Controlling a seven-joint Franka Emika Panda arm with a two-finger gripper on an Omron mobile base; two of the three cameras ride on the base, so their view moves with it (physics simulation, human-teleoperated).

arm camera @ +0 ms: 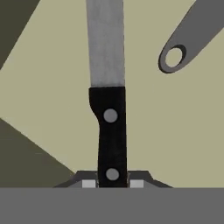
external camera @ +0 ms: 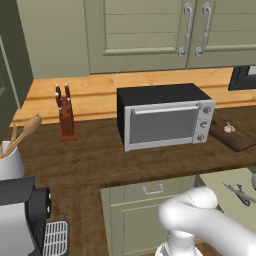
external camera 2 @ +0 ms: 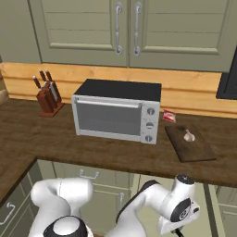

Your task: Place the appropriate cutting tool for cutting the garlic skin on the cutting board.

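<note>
Two fingers of the gripper (arm camera: pixel 112 183) pinch the knife (arm camera: pixel 111 131) near its handle's end, so the long blade could pivot loose when lifted.

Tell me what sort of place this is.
A kitchen, by the look of it, and a rendered one: a toaster oven and a knife block stand on a dark wood counter, with cabinet doors above.
</note>
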